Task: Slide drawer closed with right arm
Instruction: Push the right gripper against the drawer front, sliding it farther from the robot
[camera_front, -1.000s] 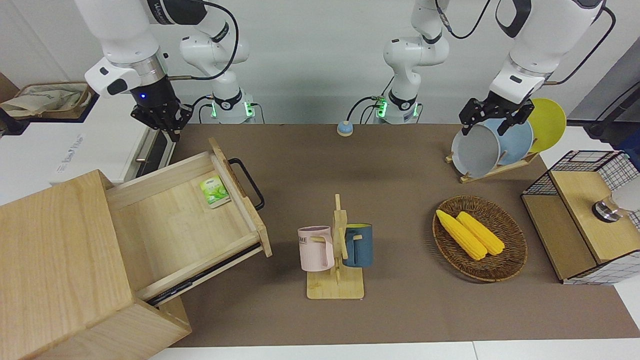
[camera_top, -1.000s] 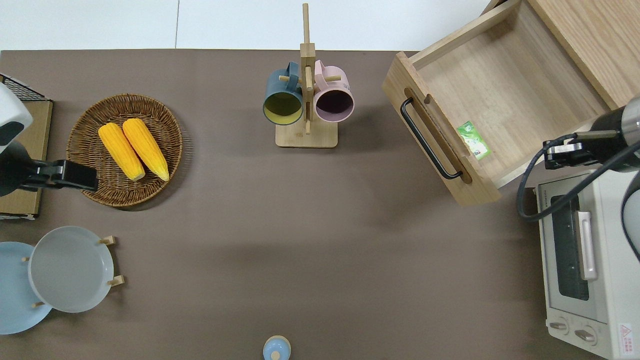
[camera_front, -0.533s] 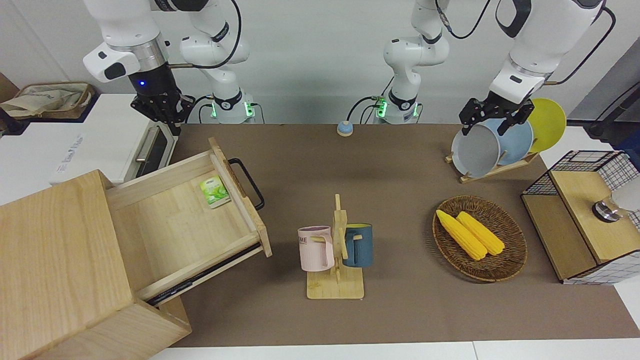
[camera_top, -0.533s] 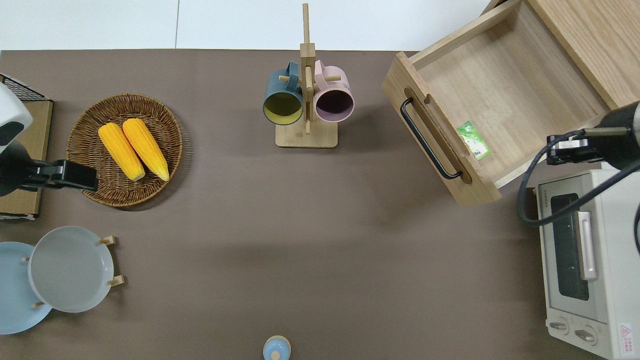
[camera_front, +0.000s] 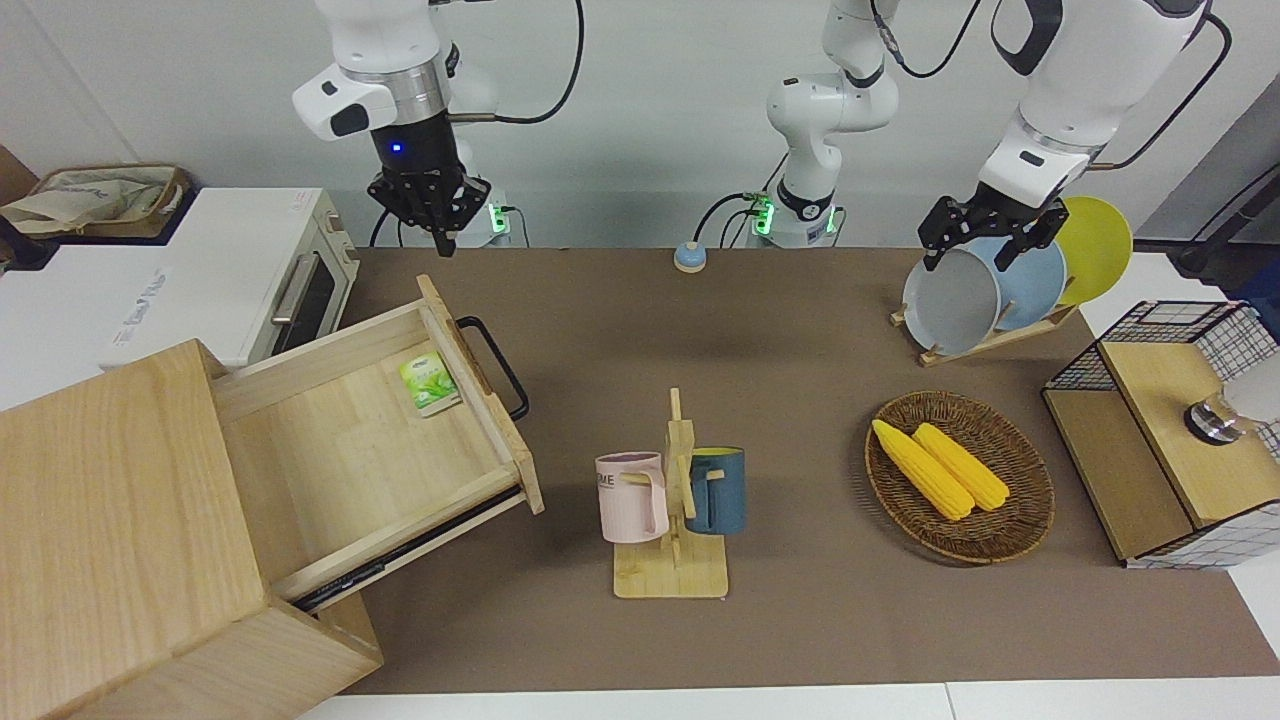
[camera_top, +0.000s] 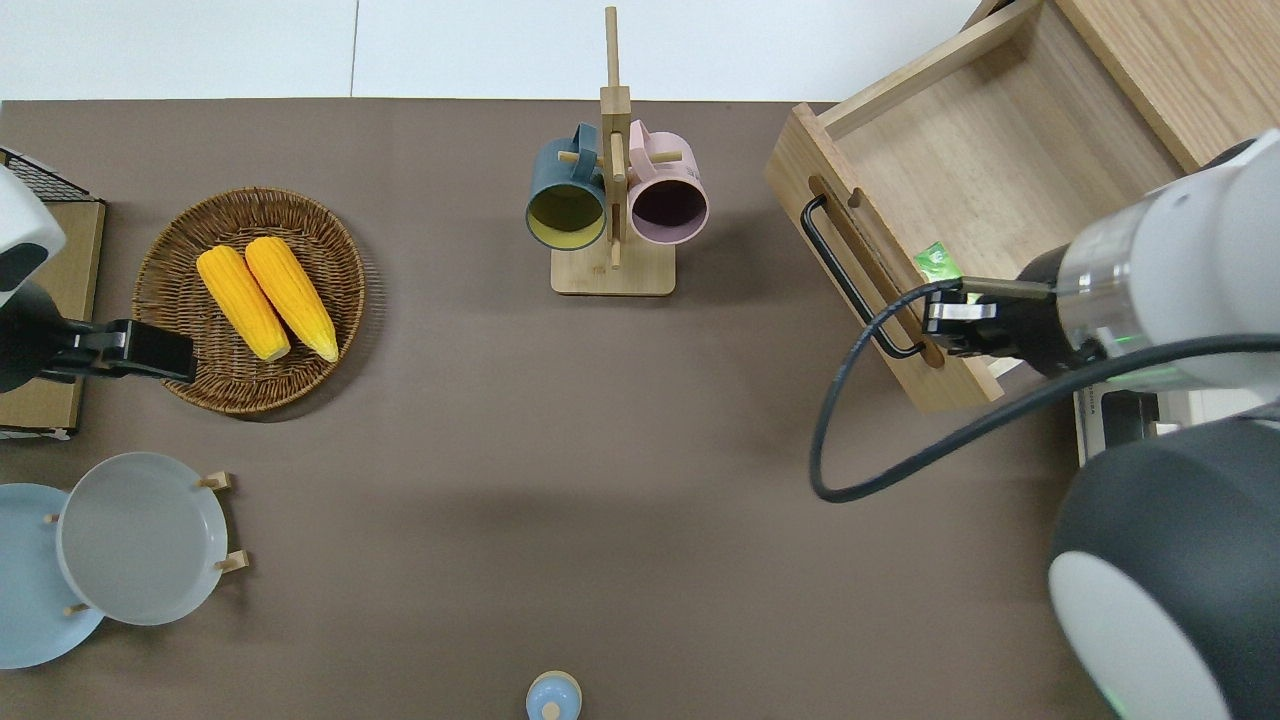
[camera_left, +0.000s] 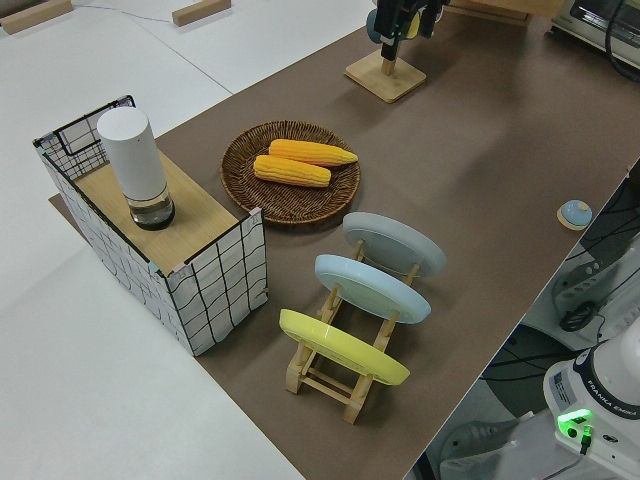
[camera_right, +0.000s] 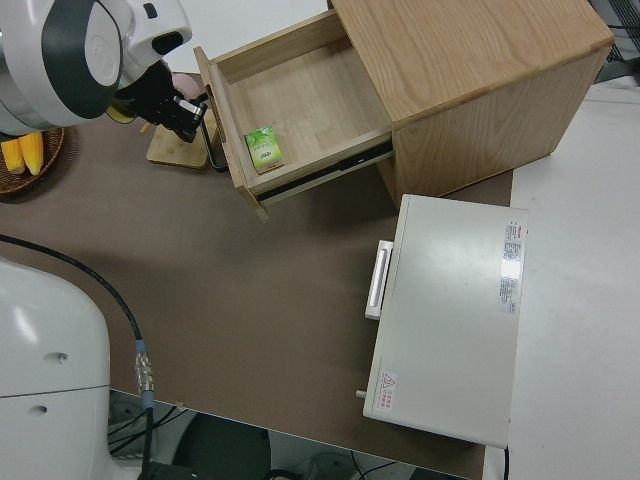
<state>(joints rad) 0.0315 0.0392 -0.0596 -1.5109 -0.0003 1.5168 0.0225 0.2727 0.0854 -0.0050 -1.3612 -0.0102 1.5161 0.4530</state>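
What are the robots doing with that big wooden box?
The wooden drawer is pulled wide open, with a little green packet lying inside. The right gripper is up in the air over the drawer's front panel, near its black handle, and isn't touching it yet. It looks ready to push the drawer shut. The other arm is parked.

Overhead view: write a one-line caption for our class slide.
Right arm's pincer hangs over the open drawer's handle end; a green packet lies inside.
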